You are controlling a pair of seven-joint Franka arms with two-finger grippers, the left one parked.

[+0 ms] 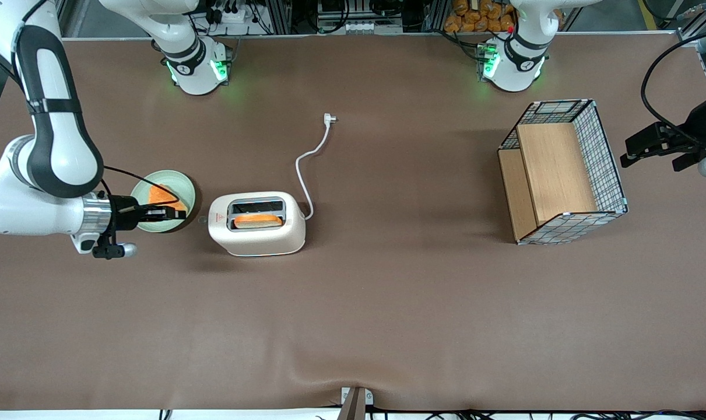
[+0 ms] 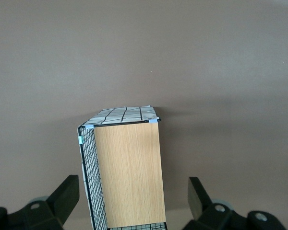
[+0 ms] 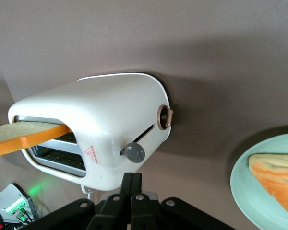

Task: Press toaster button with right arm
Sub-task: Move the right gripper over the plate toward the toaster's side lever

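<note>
Cream-white two-slot toaster [image 1: 257,231] on brown table [image 1: 353,326], beside pale green plate [image 1: 185,192]. Small grey round button [image 3: 134,152] on narrow end: rigid, long travel, needing a push down along its slot. Black gripper [image 3: 131,184] pressed together, just short of it. Light casing probably prone to sliding.

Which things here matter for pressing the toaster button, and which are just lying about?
Job:
toaster
button
gripper, shut, just short of the button

Lying about:
toast in a slot
plate with bread
wire basket
</note>
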